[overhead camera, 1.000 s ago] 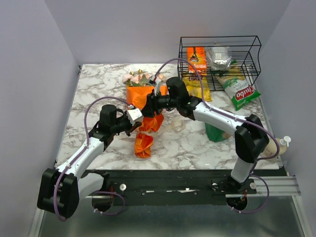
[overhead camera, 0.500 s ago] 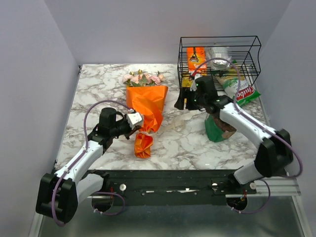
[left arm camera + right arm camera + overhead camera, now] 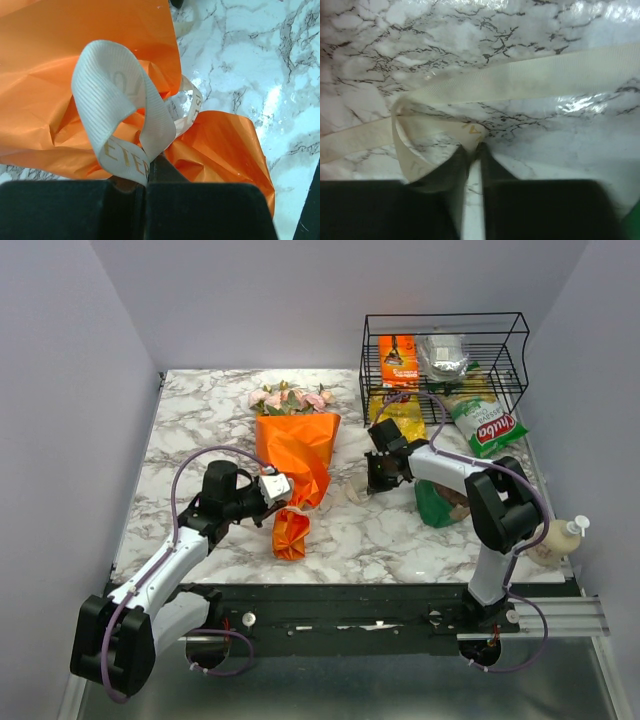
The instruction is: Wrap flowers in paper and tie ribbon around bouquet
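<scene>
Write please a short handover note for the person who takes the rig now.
Left gripper: shut on a loop of the ribbon at the narrow waist of the paper.
Right gripper: jaws almost closed at a free stretch of the ribbon on the table; grip unclear.
Done: flowers lie wrapped in the paper.
To do: tie the ribbon; no knot shows.

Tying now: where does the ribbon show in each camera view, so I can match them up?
Top external: the ribbon lies on the marble table between the orange paper and the right gripper.
Left wrist: ribbon loop left of centre, over the orange paper, pinched in the left gripper.
Right wrist: ribbon strip across the upper half, curling down to the right gripper.
Shared landmark: the marble table, in all three.
</scene>
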